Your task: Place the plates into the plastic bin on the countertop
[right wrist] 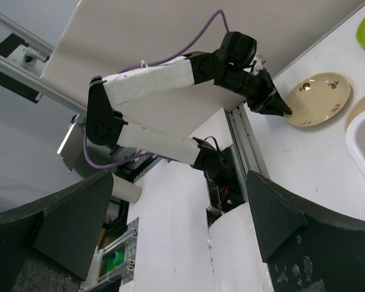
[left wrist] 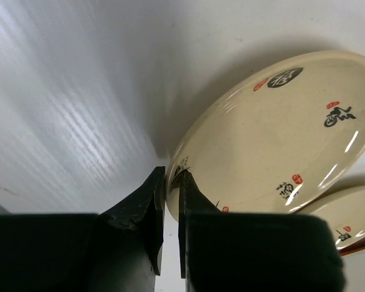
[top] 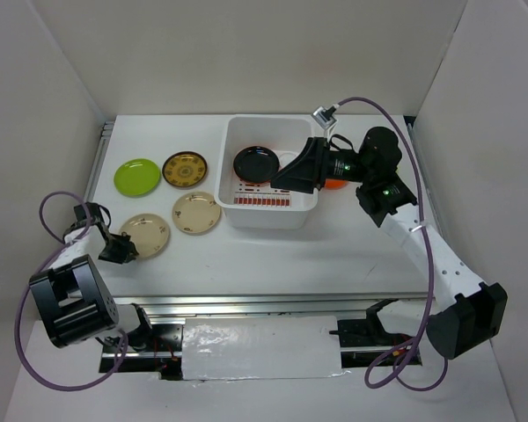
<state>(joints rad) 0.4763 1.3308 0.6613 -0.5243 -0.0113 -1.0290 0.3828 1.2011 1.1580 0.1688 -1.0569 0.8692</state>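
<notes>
Left hand (left wrist: 170, 213) is pinching the rim of 1 cream plate (left wrist: 274, 134) on the surface (left wrist: 79, 91). Right hand (top: 283, 181) is hanging wide open over the bin (top: 273, 215), black plate (top: 255, 164) sitting inside.

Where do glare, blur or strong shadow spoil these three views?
Left wrist: white glints on the cream plate, streaky reflections on the countertop, dark underlit fingers. Right wrist: its own fingers are blurred and dark; the left arm is sharp. Top external: even light, soft shadows.

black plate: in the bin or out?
In. The black plate sits inside the plastic bin, within its walls, in the top view.
</notes>
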